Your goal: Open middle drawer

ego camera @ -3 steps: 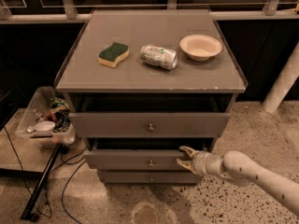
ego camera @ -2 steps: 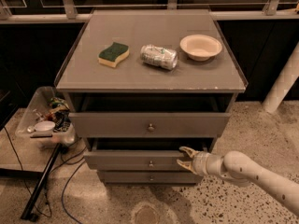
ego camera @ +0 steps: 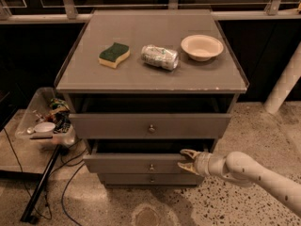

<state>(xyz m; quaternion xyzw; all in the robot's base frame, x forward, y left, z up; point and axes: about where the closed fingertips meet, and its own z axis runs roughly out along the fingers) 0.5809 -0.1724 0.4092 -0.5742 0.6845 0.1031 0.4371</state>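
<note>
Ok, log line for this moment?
task: open middle drawer | drawer: partly out | gripper: at its front, right of knob | cabinet top: sponge, can, bowl

Dim warm light from above; cabinet top (ego camera: 141, 76) brightest, background dark. Gripper (ego camera: 187, 160) at middle drawer (ego camera: 127, 164) right end, perhaps shadowing floor.

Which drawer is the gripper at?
The middle drawer. The gripper is at the right end of its front, right of its knob. It sticks out furthest of the three, below the taller top drawer and above the bottom drawer.
</note>
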